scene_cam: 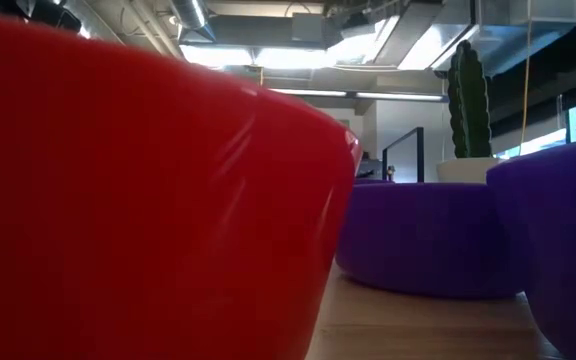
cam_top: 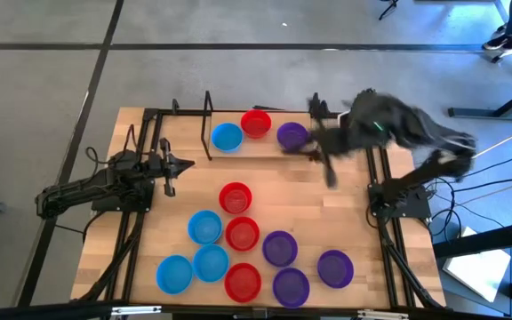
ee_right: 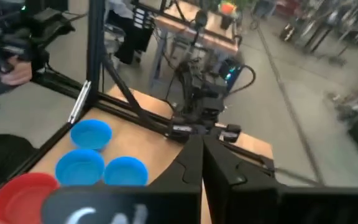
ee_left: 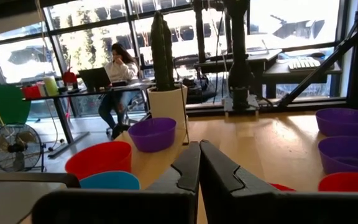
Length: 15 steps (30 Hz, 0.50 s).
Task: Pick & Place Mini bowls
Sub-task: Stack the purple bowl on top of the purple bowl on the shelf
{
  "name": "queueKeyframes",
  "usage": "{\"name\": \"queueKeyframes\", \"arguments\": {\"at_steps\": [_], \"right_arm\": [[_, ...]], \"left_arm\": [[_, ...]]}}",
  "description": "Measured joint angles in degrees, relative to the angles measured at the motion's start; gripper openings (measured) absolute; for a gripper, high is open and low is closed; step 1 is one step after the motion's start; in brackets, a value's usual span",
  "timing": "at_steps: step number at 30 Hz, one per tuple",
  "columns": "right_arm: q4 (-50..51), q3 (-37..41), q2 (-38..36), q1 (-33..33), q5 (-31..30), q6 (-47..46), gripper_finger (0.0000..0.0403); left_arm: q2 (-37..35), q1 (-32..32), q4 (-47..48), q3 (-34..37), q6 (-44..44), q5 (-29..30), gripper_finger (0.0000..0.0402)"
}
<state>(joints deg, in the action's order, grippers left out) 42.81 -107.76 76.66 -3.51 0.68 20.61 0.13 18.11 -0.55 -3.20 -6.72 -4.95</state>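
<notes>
The right pincer (cam_top: 314, 147) hangs blurred over the far part of the wooden desk (cam_top: 354, 233), its two dark fingers (ee_right: 219, 163) pressed together with nothing between them. Just beside it on its left lies a small round purple plastic bowl (cam_top: 292, 135); beyond that, farther from the pincer, come a red plastic bowl (cam_top: 256, 123) and a blue plastic bowl (cam_top: 227, 137), the three in a row along the far edge.

The left pincer (cam_top: 178, 165) rests near the left edge of the desk, also fully closed and empty, its fingers (ee_left: 188, 168) meeting in the left wrist view. The blue bowl of the far row lies a little ahead of it.

Nearer the front edge, well apart from both pincers, a cluster of mini bowls (cam_top: 241, 234) sits on the desk: three red, three blue and three purple, several touching.

A white pot with a tall green cactus (ee_left: 161, 53) stands past the desk, and a person (ee_left: 120, 71) sits at a table in the room behind.
</notes>
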Motion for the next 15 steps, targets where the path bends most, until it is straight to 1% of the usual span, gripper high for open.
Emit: {"name": "queueKeyframes", "arguments": {"at_steps": [3,9,12,15], "right_arm": [[-6.9,14.6,-9.7,-4.6,-5.1,-1.5,0.0004],[-27.8,47.5,-28.5,-8.0,-4.9,-3.6,0.0003],[-39.5,61.0,-34.7,-8.1,-4.6,-5.9,0.0004],[-48.4,71.5,-39.0,-8.0,-4.6,-7.0,0.0004]], "left_arm": [[0.0,0.0,0.5,0.0,0.0,0.0,0.0004],[0.0,0.0,0.4,0.0,0.0,0.0,0.0010],[0.0,0.0,0.4,0.0,0.0,0.0,0.0010],[0.0,0.0,0.4,0.0,0.0,0.0,0.0007]]}}
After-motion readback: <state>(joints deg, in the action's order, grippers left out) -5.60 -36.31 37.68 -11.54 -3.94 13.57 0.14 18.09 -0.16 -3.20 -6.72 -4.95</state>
